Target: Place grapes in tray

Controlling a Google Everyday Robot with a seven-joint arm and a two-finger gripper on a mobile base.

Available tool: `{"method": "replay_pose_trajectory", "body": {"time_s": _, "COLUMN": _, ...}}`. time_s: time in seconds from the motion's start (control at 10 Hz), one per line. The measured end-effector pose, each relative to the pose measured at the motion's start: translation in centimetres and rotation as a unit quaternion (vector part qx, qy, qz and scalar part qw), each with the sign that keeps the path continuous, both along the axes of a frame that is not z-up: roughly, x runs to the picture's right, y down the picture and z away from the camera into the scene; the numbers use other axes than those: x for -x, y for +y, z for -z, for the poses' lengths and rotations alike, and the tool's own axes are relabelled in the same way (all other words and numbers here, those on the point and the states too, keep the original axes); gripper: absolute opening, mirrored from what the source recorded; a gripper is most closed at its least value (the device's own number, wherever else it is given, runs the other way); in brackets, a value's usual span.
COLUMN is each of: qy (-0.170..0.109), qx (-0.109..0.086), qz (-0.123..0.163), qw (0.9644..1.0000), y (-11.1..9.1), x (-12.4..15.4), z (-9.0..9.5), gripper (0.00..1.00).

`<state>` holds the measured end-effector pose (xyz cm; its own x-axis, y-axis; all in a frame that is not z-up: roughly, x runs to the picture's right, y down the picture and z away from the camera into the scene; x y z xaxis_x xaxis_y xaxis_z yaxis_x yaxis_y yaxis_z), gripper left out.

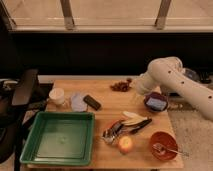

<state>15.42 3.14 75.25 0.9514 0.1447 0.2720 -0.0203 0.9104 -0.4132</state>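
The grapes (120,86), a small dark reddish-purple bunch, lie on the wooden table near its far edge. The green tray (31,149) sits at the front left of the table with nothing in it. My gripper (132,82) is at the end of the white arm that reaches in from the right. It is just to the right of the grapes, well above the table. It does not touch the bunch.
A purple bowl (156,103) stands under the arm. An orange bowl (162,145) with a spoon and an apple (125,144) are at the front right. Utensils (125,125), a black object (91,102), a grey disc (77,101) and a white cup (57,95) are mid-table. A chair (25,90) stands left.
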Motion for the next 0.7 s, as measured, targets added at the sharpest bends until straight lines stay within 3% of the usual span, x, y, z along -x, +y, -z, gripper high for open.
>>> {"method": "replay_pose_trajectory", "body": {"time_s": 0.2, "qy": 0.004, "qx": -0.014, "qz": -0.001, "qw": 0.9999, "y": -1.1, "x": 0.6, "z": -0.9, "gripper": 0.65}}
{"method": "replay_pose_trajectory", "body": {"time_s": 0.5, "qy": 0.013, "qx": -0.027, "qz": -0.001, "qw": 0.9996, "y": -4.5, "x": 1.3, "z": -5.4, "gripper": 0.65}}
{"method": "replay_pose_trajectory", "body": {"time_s": 0.7, "qy": 0.022, "qx": -0.032, "qz": 0.006, "qw": 0.9992, "y": -5.2, "x": 1.6, "z": -8.8, "gripper": 0.65}}
